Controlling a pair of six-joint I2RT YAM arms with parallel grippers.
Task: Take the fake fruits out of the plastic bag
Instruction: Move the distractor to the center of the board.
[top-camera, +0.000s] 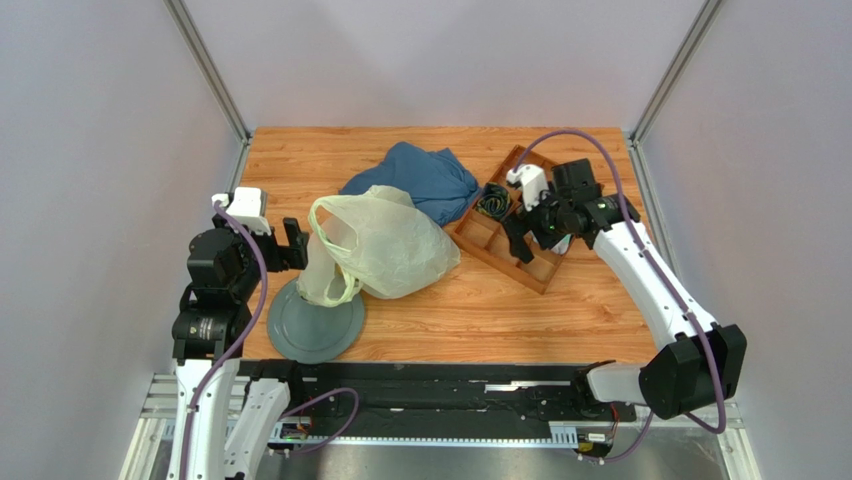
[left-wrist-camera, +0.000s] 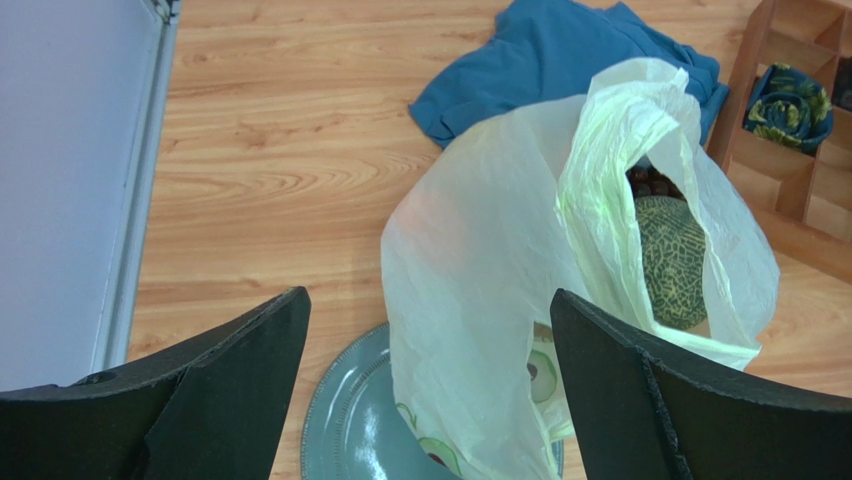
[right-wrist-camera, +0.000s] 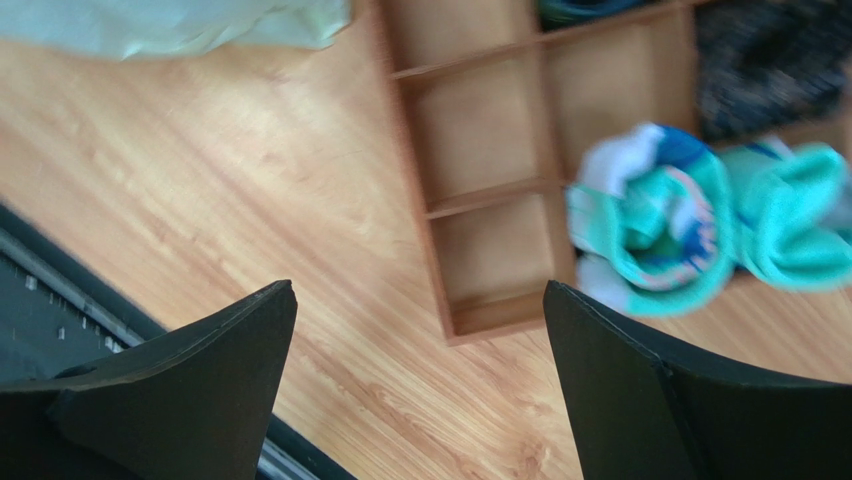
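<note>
The pale yellow-green plastic bag (top-camera: 385, 240) lies left of the table's middle, and its near end hangs over a grey plate (top-camera: 315, 322). In the left wrist view the bag (left-wrist-camera: 480, 290) gapes to the right. A netted green melon (left-wrist-camera: 672, 262) shows inside it, with something dark just behind the melon. My left gripper (top-camera: 296, 244) is open beside the bag's left end, and the bag lies beyond its spread jaws (left-wrist-camera: 428, 295), with nothing between them. My right gripper (top-camera: 522, 243) is open and empty above the wooden tray's near end (right-wrist-camera: 419, 285).
A blue cloth (top-camera: 415, 180) lies bunched behind the bag. The compartmented wooden tray (top-camera: 495, 262) sits at the right and holds a rolled green-and-black sock (top-camera: 493, 201). Teal socks (right-wrist-camera: 660, 230) lie at the tray's edge (right-wrist-camera: 480, 200). The grey plate (left-wrist-camera: 350, 420) is at the table's near left.
</note>
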